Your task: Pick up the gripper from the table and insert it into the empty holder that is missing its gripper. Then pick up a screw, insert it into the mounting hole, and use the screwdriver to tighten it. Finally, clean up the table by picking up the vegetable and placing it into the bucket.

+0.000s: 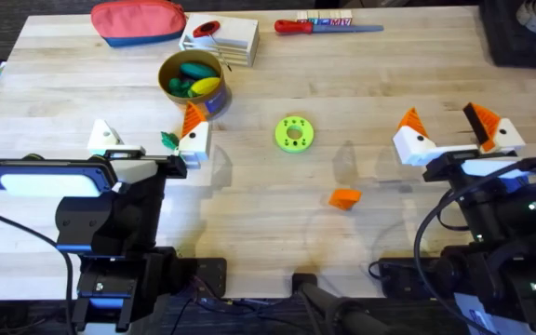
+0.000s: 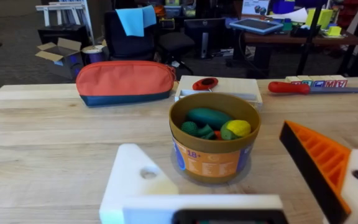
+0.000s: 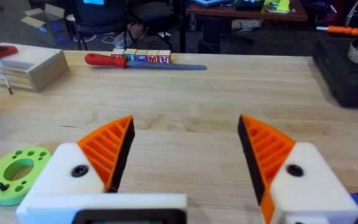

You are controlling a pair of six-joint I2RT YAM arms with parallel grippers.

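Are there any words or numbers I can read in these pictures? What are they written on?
"18+" on the orange label of the bucket.
"M" and "A" on two of the letter blocks behind the red-handled screwdriver; the other blocks' letters are too blurred to read.
The rest of the bucket's label is too small to read.

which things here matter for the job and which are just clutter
For the job: orange gripper, empty holder, left gripper, bucket, green disc.
Lying about: red-handled screwdriver, red pouch, white box.
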